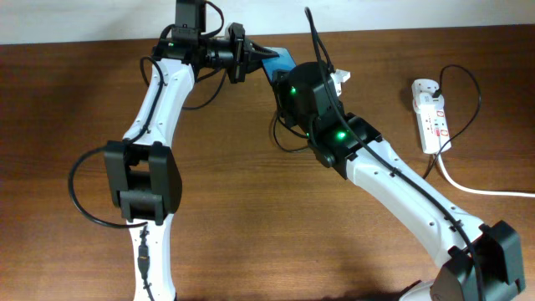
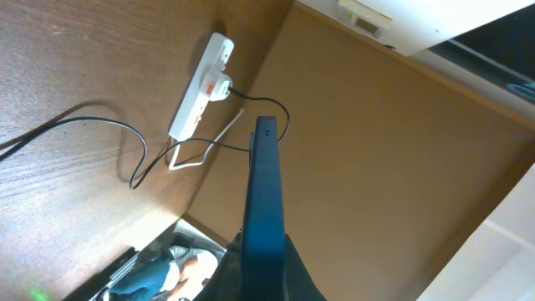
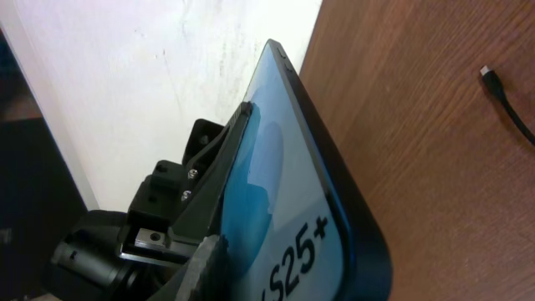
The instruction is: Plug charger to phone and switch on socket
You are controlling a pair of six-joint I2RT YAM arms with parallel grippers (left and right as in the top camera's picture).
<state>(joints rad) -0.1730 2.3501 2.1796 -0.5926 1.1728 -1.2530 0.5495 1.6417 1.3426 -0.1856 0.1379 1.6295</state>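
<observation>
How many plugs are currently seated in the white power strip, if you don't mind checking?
1. A white plug sits in the socket near the end opposite its thick white cord, the charger running from it. Other outlets look empty, though small in view.

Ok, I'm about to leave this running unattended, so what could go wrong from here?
1. The left gripper holds the phone by one end only, so pushing a plug into it could tilt it or slide it out of the grip.
2. The charger plug lies loose on the table, in neither gripper. It has to be picked up first, and such a small tip looks easy to miss or grab misaligned.
</observation>
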